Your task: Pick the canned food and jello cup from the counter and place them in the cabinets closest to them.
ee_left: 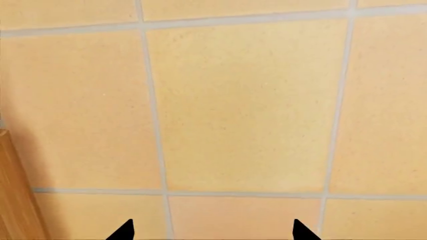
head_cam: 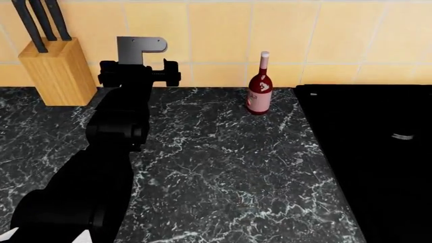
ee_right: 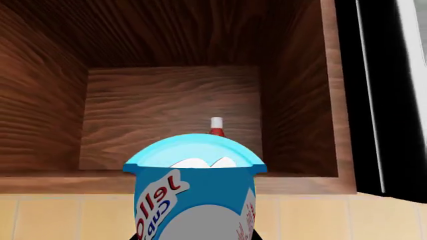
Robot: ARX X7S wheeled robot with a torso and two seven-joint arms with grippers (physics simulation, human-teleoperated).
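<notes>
jello cup halfway home, can nowhere in sight

left gripper (ee_left: 213, 231) faces tiled wall above the counter (head_cam: 223, 167), jaws spread wide, holding nothing. right gripper shows only its fingertips, though the jello cup (ee_right: 195, 192) sits right at its camera (presumably clamped, can't tell), in front of the open wooden cabinet (ee_right: 170, 117). cup still needs placing; canned food unseen.
</notes>
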